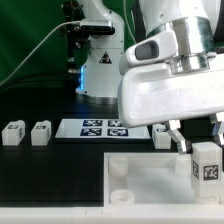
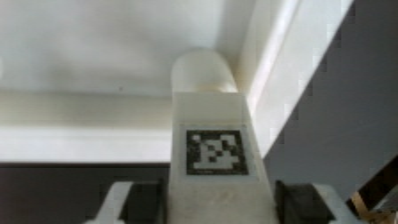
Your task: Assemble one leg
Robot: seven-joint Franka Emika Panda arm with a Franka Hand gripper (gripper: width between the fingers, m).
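Gripper [image 1: 200, 143] is clamped on the leg [image 1: 207, 163], jaws narrow. In the wrist view both fingers [image 2: 128, 205] press the leg's sides. The leg's tag [image 2: 217, 150] faces the wrist camera, and its rounded end points away from the gripper.

The held leg sits over the recessed square piece [image 1: 150, 195], at that piece's end on the exterior view's right. In the wrist view the rounded end lies close to an inner corner, where the raised rim meets the recess floor. Cannot tell whether the end touches the floor or hangs just above it. No socket is visible under the leg in either view, as the leg hides that spot.

The recessed square piece lies flat on the dark table [image 1: 40, 165], nearest the exterior camera. Two round sockets show at its end on the exterior view's left, one [image 1: 117, 167] farther from the camera and one [image 1: 120, 194] nearer. Both are open rings with only white plastic showing inside.

Outside the piece, on the table:
- Two loose legs [image 1: 12, 133] lie side by side, near each other but apart, at the exterior view's left.
- A third loose leg [image 1: 162, 134] lies just beside the marker board [image 1: 105, 128], on its right in the exterior view and partly behind the arm.
- The marker board lies flat between the pair and the third leg.
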